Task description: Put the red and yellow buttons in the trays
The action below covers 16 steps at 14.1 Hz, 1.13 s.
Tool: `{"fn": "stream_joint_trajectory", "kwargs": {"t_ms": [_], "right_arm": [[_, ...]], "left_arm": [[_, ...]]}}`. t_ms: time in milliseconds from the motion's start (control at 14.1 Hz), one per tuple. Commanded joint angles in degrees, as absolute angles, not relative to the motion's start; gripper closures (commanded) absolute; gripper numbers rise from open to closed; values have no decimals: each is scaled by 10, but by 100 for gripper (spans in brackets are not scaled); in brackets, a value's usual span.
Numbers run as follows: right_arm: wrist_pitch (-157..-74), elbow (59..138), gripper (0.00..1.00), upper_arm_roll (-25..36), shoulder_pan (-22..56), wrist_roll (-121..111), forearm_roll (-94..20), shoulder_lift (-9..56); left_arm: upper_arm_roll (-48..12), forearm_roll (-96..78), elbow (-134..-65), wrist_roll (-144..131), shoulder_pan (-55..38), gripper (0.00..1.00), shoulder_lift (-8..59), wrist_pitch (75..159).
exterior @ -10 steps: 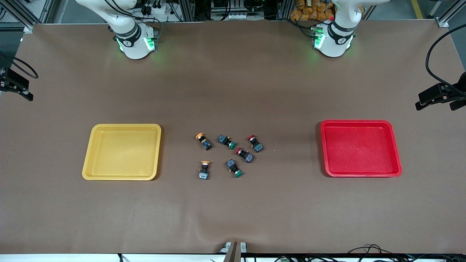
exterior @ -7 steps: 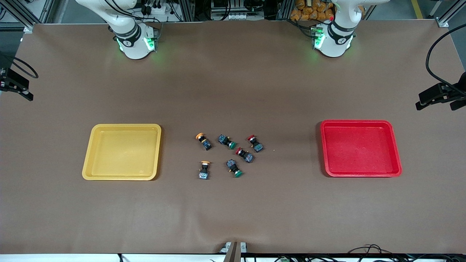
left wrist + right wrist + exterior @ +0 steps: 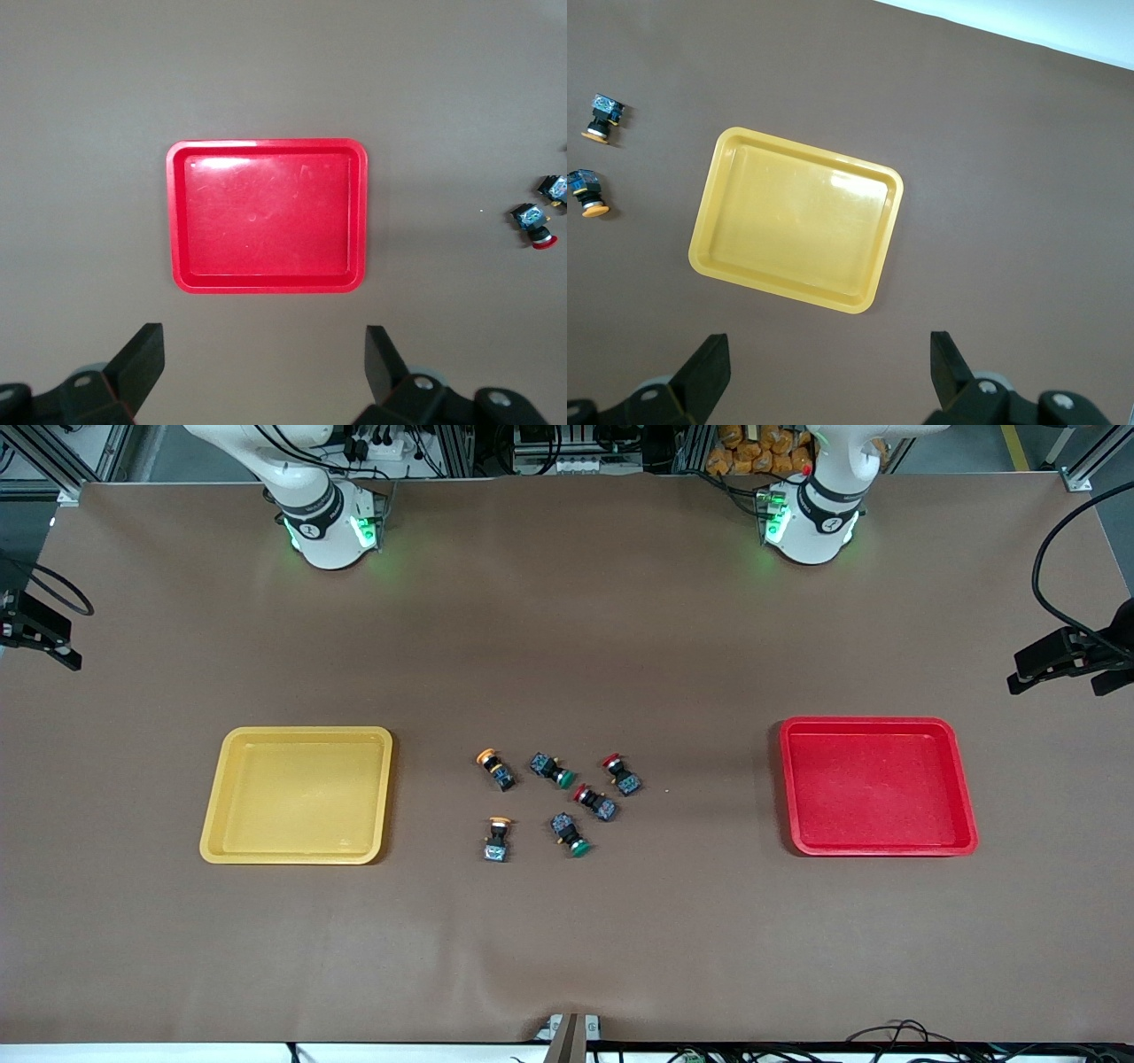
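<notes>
We find both grippers spread wide and holding nothing. The left gripper hangs high above the table, over bare cloth near the red tray. The right gripper hangs likewise near the yellow tray. The red buttons and yellow buttons lie clustered between the trays, with green buttons among them; seen from the cluster, the yellow tray lies at 9 o'clock and the red tray at 3 o'clock.

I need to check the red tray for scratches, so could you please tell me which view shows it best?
The left wrist view: the red tray fills its middle, seen straight down. The front view shows it whole but smaller; the right wrist view misses it.
</notes>
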<state>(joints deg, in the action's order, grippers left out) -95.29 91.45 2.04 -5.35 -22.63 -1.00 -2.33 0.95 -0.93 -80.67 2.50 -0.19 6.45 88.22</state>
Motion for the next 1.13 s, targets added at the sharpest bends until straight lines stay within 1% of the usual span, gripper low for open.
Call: {"fn": "stream_joint_trajectory", "kwargs": {"t_ms": [0,142,567,709,851,1063], "right_arm": [[-949,926,0,15,-60,-234,-18,-39],[-943,923,0,14,-61,-234,-18,-39],[-940,918,0,14,-57,-234,-18,-38],[-946,915,0,13,-57,-233,-18,-37],[-946,906,0,13,-48,-232,-18,-35],[-947,904,0,14,-47,-233,-19,-32]], "left_arm": [[7,11,-803,33,2,0,64,890],[7,8,-803,54,4,0,62,892],[-1,1,-805,42,-25,0,90,907],[0,-10,-805,7,-53,0,108,908],[1,-4,-804,-87,-96,0,125,909],[1,-5,-802,-186,-145,0,165,946]]}}
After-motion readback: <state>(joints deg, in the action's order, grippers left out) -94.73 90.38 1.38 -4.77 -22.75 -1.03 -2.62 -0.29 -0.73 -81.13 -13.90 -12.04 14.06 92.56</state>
